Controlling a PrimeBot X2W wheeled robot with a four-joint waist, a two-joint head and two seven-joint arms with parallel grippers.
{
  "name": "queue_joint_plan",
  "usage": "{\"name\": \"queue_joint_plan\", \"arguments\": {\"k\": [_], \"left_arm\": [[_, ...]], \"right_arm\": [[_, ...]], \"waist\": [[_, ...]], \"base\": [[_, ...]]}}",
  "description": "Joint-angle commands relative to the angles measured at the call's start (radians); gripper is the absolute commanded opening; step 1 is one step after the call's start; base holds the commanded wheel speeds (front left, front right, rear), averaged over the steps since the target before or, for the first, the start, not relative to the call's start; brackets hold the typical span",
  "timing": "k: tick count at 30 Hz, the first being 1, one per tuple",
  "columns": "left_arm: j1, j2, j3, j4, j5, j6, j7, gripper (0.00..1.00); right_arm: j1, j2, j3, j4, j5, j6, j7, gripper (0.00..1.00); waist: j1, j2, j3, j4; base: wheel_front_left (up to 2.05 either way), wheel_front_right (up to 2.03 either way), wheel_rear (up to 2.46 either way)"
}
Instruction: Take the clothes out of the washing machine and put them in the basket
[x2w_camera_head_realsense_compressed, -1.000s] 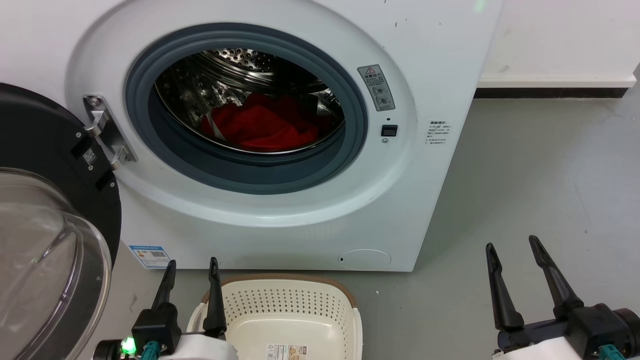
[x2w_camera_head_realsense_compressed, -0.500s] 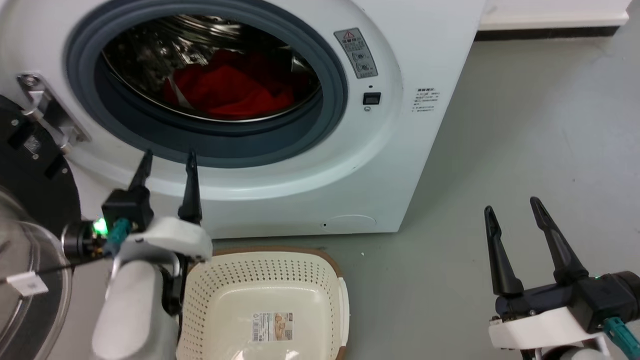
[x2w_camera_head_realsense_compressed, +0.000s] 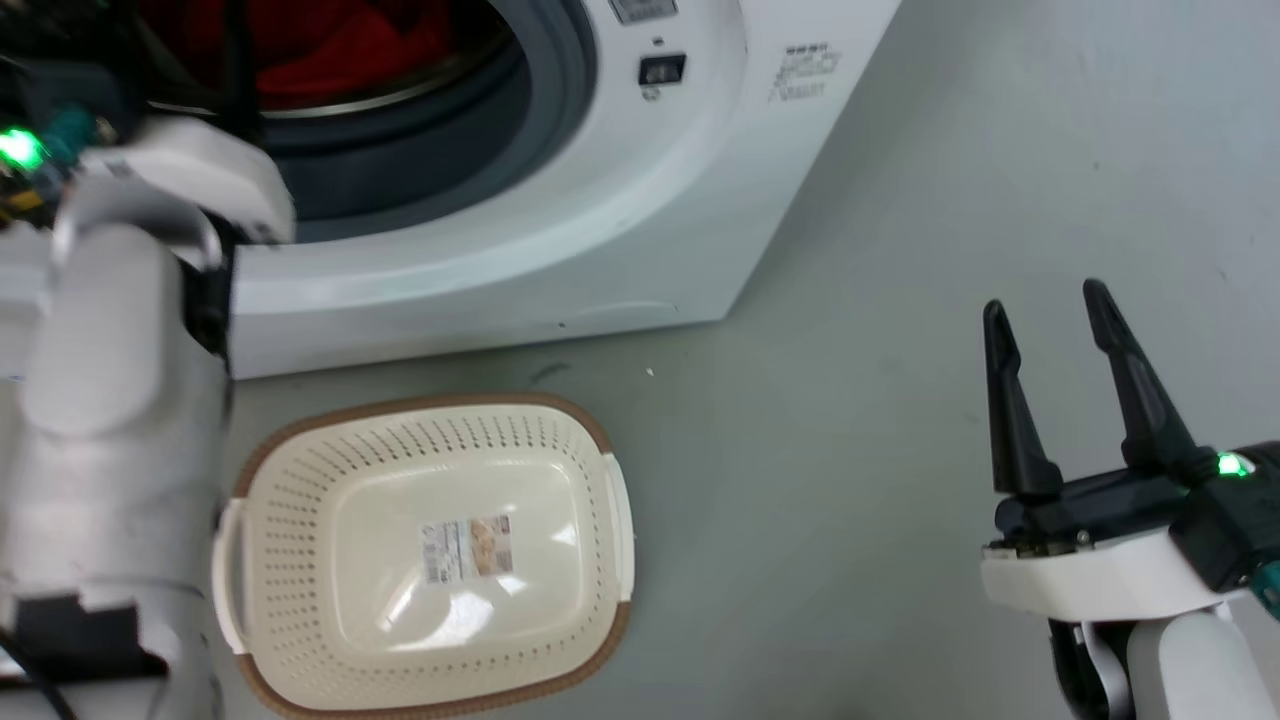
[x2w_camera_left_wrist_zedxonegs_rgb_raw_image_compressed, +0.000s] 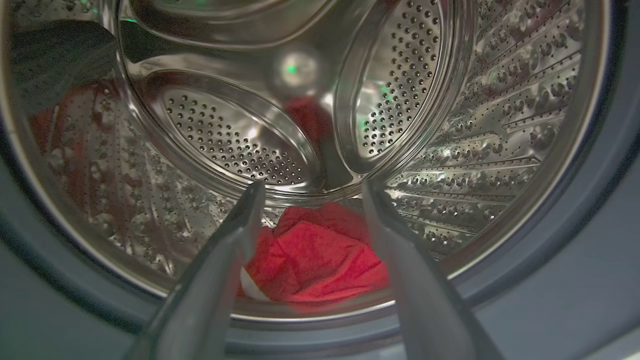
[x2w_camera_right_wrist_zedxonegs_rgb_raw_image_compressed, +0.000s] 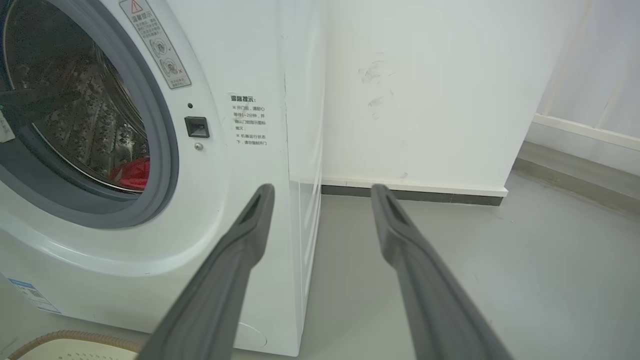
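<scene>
Fingers of your left end effector (x2w_camera_left_wrist_zedxonegs_rgb_raw_image_compressed: 312, 187) stand apart at the washing machine's (x2w_camera_head_realsense_compressed: 620, 190) porthole (x2w_camera_head_realsense_compressed: 420, 150), pointing into its steel drum (x2w_camera_left_wrist_zedxonegs_rgb_raw_image_compressed: 500, 125), where the red clothes (x2w_camera_left_wrist_zedxonegs_rgb_raw_image_compressed: 320, 260) lie low, beyond them. Your right end effector (x2w_camera_head_realsense_compressed: 1043, 300), likewise parted, hovers right of the machine; the cream basket (x2w_camera_head_realsense_compressed: 430, 402) sits before it.

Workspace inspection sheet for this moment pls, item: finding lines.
Surface: grey floor.
Job's things: bright red clothes low in the steel drum of the white front-loading washing machine; cream perforated plastic basket on the floor before it, holding just a paper label.
Clutter: nothing seen.
Grippers: left gripper open, at drum mouth, aimed at clothes; right gripper open, empty, over floor.
Cables: teal connector at left wrist.
Surroundings: white wall, dark skirting.
</scene>
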Motion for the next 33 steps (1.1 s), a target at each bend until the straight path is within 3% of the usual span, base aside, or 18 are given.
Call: {"name": "queue_joint_plan", "arguments": {"k": [1, 12, 26, 33], "left_arm": [[-0.034, 0.017, 0.001, 0.024, 0.007, -0.004, 0.0, 1.0], [-0.37, 0.112, -0.037, 0.253, 0.024, -0.034, 0.111, 1.0], [-0.708, 0.18, -0.115, 0.429, 0.005, -0.069, 0.534, 1.0], [-0.856, 0.153, -0.205, 0.458, -0.027, -0.07, 0.763, 1.0]], "right_arm": [[-0.022, 0.002, 0.002, -0.008, 0.006, -0.001, -0.002, 1.0], [-0.117, 0.003, 0.004, -0.033, 0.067, -0.001, -0.002, 1.0], [-0.157, 0.003, 0.009, -0.051, 0.128, -0.001, -0.002, 1.0], [-0.176, 0.003, -0.013, -0.066, 0.146, -0.001, -0.002, 1.0]], "waist": [[-0.0002, 0.0, 0.073, -0.045], [-0.0002, 0.0, 0.242, -0.101], [-0.0002, 0.0, 0.38, -0.143], [-0.0002, 0.0, 0.456, -0.137]], "base": [[0.0, 0.0, 0.0], [0.0, 0.0, 0.0], [0.0, 0.0, 0.0], [0.0, 0.0, 0.0]]}}
